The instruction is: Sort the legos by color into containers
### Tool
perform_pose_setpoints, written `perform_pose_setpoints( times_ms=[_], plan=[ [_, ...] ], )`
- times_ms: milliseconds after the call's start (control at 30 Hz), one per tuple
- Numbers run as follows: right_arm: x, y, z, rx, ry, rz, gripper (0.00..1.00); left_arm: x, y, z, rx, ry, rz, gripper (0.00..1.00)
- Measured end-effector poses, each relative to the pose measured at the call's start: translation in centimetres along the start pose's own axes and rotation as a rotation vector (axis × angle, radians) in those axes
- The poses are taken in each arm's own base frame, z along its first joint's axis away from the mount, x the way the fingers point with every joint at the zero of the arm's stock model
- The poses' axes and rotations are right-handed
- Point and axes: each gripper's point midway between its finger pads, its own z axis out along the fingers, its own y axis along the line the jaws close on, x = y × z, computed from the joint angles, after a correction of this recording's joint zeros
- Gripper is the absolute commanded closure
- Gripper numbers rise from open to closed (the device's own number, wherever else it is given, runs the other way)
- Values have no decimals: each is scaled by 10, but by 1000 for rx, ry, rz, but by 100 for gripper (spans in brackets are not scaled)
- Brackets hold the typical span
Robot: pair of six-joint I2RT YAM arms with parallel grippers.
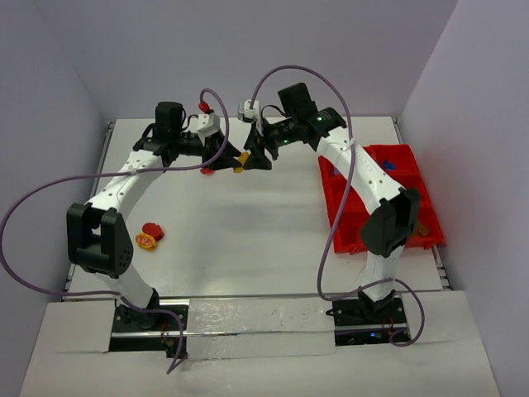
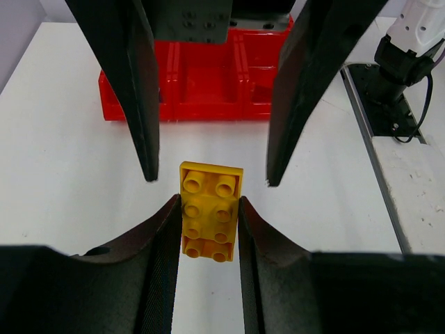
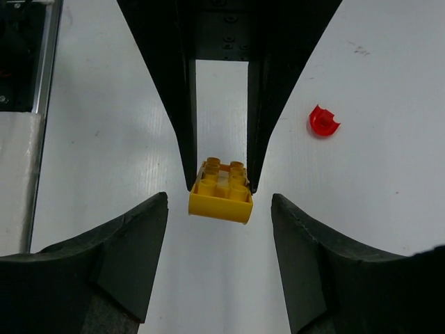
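I judged the handover to be the weak point. The left gripper (image 2: 208,203) was clamped on the yellow brick (image 2: 211,211) by its long sides, apparently above the worktop (image 1: 248,240) near its far middle. That was well apart from the red tray (image 2: 208,108). The right gripper (image 3: 219,200) faced it with fingers spread either side of the brick's free end, touching nothing.

If the left let go before the right had a firm hold, the brick would drop and might skitter away. A hold on the end alone could let it swivel. The two sets of fingers stood near each other, so a small misalignment might knock them together.

The brick was glossy yellow-orange plastic, oblong, with two rows of studs. It looked hard and slick.
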Motion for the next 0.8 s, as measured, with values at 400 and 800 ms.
perform_pose_setpoints(
  times_ms=[400, 800],
  plan=[
    [9, -1, 6, -17, 17, 24, 85, 0, 1, 0, -2, 2, 12, 75],
    [27, -10, -4, 23, 55, 66, 100, 14, 22, -4, -163, 41, -50, 6]
  ],
)
